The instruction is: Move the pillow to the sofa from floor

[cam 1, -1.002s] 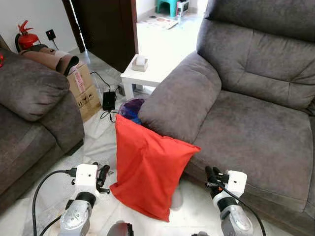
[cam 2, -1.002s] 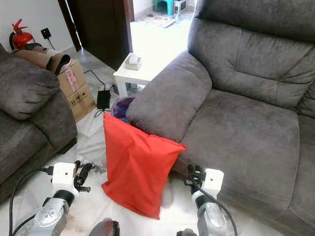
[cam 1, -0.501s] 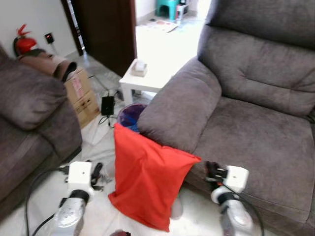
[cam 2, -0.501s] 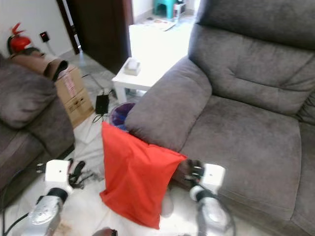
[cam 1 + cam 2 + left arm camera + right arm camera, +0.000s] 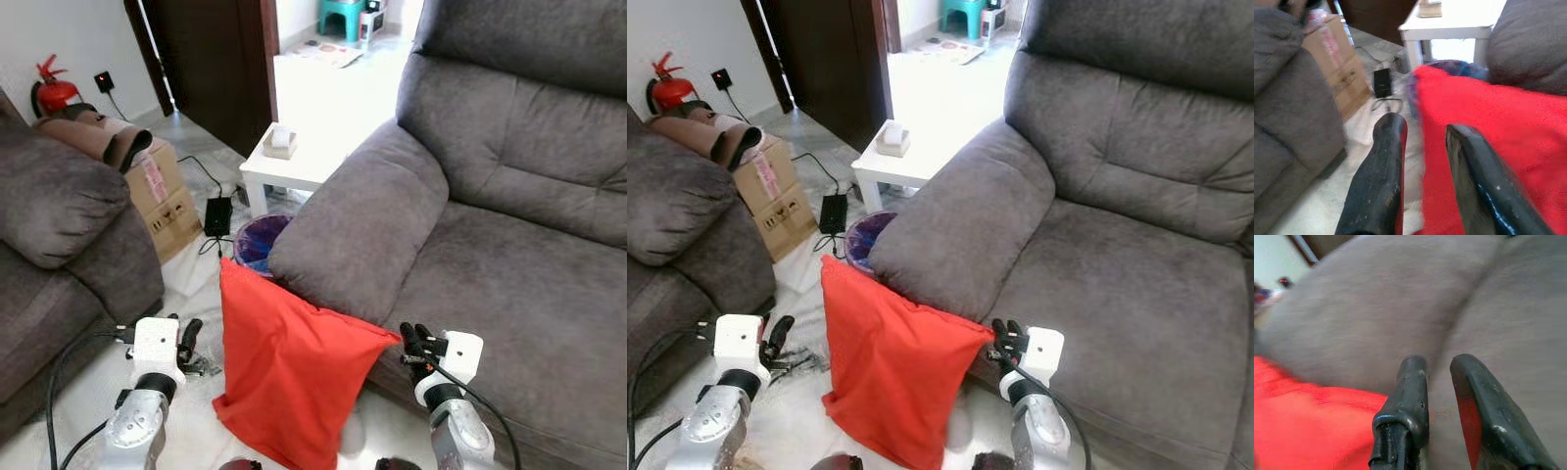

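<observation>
Both claws have been brought closer to the pillow than a second ago, the head camera having also shifted slightly, and the right claw (image 5: 1005,339) is now seen at the pillow's upper right corner, where the red cloth meets the sofa's front. Its two black fingers (image 5: 1409,404) are held a narrow gap apart, with nothing gripped between them; the red fabric lies just beside one finger and the grey upholstery directly ahead. The left claw (image 5: 186,338) is held low over the floor (image 5: 201,284), just beside the pillow's left edge, its fingers (image 5: 1382,171) likewise parted by a narrow gap and empty, the red cloth showing beyond the far finger.

The pillow (image 5: 289,377) stands on the floor between the two claws, leaning against the sofa's armrest (image 5: 358,230), its long axis running roughly upright from the bottom corner on the tiles to the top edge against the armrest. The right claw is judged the nearer of the two, almost touching the corner. The sofa (image 5: 519,284) seat lies up and to the right of the pillow, so a lift over the armrest's front would be called for. A purple bin (image 5: 257,241) sits behind the pillow beside a white table (image 5: 294,162).
</observation>
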Motion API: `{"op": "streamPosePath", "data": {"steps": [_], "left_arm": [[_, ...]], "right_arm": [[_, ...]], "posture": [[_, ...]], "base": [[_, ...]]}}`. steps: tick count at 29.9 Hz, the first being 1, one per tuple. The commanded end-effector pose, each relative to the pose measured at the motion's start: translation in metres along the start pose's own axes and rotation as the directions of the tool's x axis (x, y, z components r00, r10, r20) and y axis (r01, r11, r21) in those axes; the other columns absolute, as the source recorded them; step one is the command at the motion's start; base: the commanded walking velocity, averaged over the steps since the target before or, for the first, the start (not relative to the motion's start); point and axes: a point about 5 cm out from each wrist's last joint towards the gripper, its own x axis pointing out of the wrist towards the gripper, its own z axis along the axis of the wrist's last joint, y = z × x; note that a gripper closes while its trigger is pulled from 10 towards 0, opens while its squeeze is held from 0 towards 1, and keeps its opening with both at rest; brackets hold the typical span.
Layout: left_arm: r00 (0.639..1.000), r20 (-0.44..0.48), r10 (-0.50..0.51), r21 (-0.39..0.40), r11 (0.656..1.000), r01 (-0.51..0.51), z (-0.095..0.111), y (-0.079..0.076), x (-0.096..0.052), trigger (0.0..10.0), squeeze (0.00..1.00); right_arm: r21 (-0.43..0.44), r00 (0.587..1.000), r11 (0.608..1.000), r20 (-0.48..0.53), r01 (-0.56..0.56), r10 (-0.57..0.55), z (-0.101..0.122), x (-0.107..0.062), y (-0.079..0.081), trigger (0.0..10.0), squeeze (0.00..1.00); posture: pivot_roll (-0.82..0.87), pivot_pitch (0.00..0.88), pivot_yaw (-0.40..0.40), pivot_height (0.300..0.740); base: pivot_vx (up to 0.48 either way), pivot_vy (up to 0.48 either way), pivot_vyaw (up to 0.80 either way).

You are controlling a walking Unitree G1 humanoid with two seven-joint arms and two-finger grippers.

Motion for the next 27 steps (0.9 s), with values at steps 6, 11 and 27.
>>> {"op": "streamPosePath", "data": {"steps": [6,11,27], "left_arm": [[1.0,-0.005,0.015,0.003,1.0,-0.015,-0.001,0.006,-0.002,10.0,0.0],[1.0,-0.006,0.014,0.005,1.0,-0.014,-0.001,0.006,-0.002,10.0,0.0],[1.0,-0.017,0.006,0.011,1.0,-0.006,-0.002,0.008,-0.003,10.0,0.0]], "right_arm": [[-0.009,1.0,1.0,-0.014,-0.007,0.007,-0.003,-0.001,0.002,10.0,0.0],[-0.011,1.0,1.0,-0.011,-0.007,0.006,-0.003,-0.001,0.002,10.0,0.0],[-0.563,0.929,0.739,-0.25,-0.369,0.274,0.003,-0.009,-0.017,10.0,1.0]], "posture": [[-0.02,0.144,0.046,0.637],[-0.02,0.148,0.045,0.637],[-0.01,0.157,0.044,0.637]], "base": [[0.301,0.0,0.0],[0.303,0.0,0.09],[0.031,0.0,0.06]]}}
